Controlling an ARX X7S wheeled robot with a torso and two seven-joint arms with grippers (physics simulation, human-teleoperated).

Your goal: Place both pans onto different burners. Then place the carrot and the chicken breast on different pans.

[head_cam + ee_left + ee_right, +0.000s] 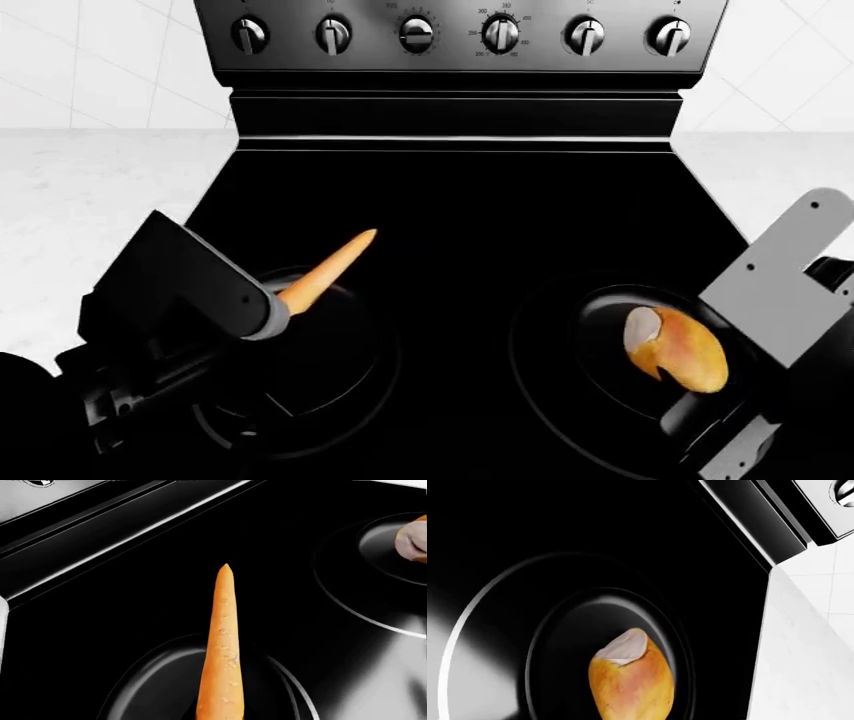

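carrot (327,270): plain orange, with tiny paler flecks along its skin
chicken breast (681,347): golden orange blushing to a redder tone, with a pale whitish-grey end
left pan (350,345): glossy black with grey-white sheen
right pan (587,345): glossy black, a bright rim line
cooktop (467,210): glossy black glass
knobs (416,35): dark with silver rings, on a steel-grey panel
counter (80,190): white, faintly speckled
wall tiles (94,60): white with thin grey grid lines

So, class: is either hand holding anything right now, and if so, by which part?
The left hand seems to hold the carrot by its thick end. The right hand's grip is hidden.
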